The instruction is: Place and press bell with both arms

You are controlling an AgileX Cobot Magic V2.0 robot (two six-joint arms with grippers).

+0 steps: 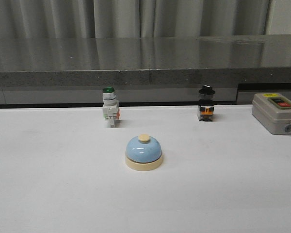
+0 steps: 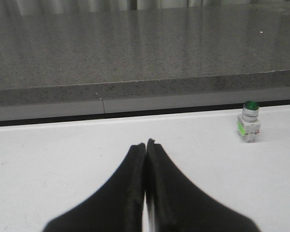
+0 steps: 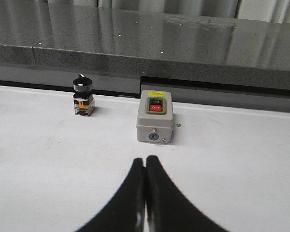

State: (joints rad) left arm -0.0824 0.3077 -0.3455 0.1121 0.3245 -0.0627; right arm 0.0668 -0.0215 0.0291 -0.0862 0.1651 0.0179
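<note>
both grippers, left gripper (image 2: 146, 143) and right gripper (image 3: 145, 158), closed empty; bell (image 1: 143, 152) sits untouched mid-table, placing and pressing not started.

Light-blue bell (image 1: 143, 149) with cream base and button; green-capped white switch (image 1: 109, 108); speckled grey ledge (image 1: 145, 60).

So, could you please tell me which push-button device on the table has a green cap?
The white switch at back left; the other small switch has a black cap.
</note>
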